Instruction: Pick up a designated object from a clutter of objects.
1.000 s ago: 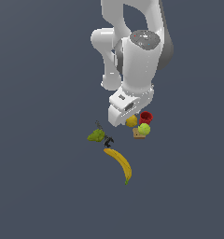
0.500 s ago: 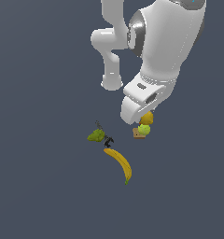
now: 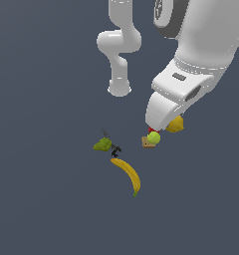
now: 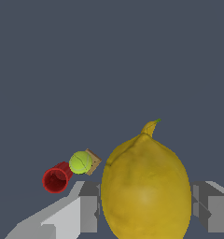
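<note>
From where I stood, the pick itself looked done and the arm was in the carrying-off step. The lemon [image 4: 145,186] sat between the two grey fingers [image 4: 88,212], which pressed against its sides, so the gripper [image 4: 146,210] was clamped on the fruit rather than standing apart. In the exterior view only a yellow edge of the lemon [image 3: 176,124] showed under the big white hand of the arm [image 3: 179,97].

Taking the tennis ball [image 3: 154,138] as the mark: the lemon hung just beside it toward the exterior view's right, and appeared to be off the floor, though the arm's bulk hid the gap beneath it. The tan block [image 3: 148,143] touched the ball on its lower side, and the red cup [image 3: 152,130] peeped out just behind the ball; the wrist view showed that cup [image 4: 56,178] lying on its side, open mouth toward the camera, with the ball [image 4: 80,162] and block [image 4: 93,161] next to it. The pear [image 3: 102,145] and a small black piece [image 3: 115,150] lay well away from the ball toward the exterior view's left, and the banana [image 3: 127,174] lay below them, apart from everything.

I judged the next move called for a steady climb straight up from the ball's neighbourhood, with the grip held firm. A smooth, rounded fruit could roll or slip between flat pads if the arm jerked.
</note>
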